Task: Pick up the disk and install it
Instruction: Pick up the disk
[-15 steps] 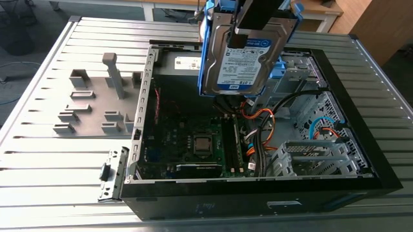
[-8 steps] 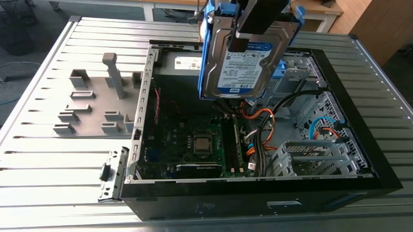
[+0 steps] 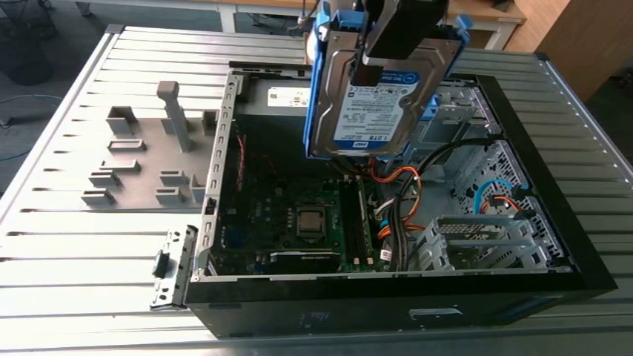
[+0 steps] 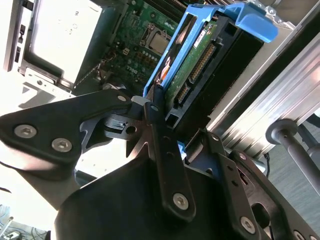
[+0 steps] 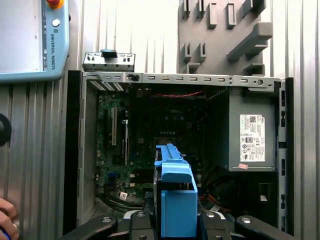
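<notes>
A: What is the gripper [image 4: 172, 125] doing?
B: Its black fingers [image 4: 161, 150] are clamped on the disk [image 4: 197, 62]. One finger presses against the edge of the blue frame [image 4: 252, 22] around it.
A: Which side of the disk shows?
B: The green circuit-board side, with its rows of connector pins.
A: And beyond it?
B: The open computer case [image 4: 37, 75]. Inside is the green main board [image 4: 142, 27] with its processor [image 4: 156, 44], and near that a grey box [image 4: 60, 30] with a pale sticker. A ribbed metal table [image 4: 285, 95] lies on the disk's other side.
</notes>
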`<state>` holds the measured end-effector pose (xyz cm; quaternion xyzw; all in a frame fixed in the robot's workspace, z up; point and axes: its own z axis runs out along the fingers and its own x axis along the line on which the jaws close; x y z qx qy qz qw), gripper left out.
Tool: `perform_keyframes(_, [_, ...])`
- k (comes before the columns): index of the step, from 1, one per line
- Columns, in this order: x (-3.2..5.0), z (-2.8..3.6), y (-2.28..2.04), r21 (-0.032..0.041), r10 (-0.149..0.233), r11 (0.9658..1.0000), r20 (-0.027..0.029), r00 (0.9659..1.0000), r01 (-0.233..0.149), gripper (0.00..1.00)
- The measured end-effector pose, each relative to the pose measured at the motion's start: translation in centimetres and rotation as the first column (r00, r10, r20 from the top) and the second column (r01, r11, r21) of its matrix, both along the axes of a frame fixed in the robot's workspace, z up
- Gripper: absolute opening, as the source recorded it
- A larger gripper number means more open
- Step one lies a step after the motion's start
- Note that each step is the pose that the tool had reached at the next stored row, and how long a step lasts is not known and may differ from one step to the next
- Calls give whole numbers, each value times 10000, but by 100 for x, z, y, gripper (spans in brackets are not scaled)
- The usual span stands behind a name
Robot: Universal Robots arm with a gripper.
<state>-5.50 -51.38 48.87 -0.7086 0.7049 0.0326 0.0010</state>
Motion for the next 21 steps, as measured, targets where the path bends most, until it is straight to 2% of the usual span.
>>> perform_keyframes(21, [0, -2, -151, -1, 0, 10000, 0, 10000, 0, 36])
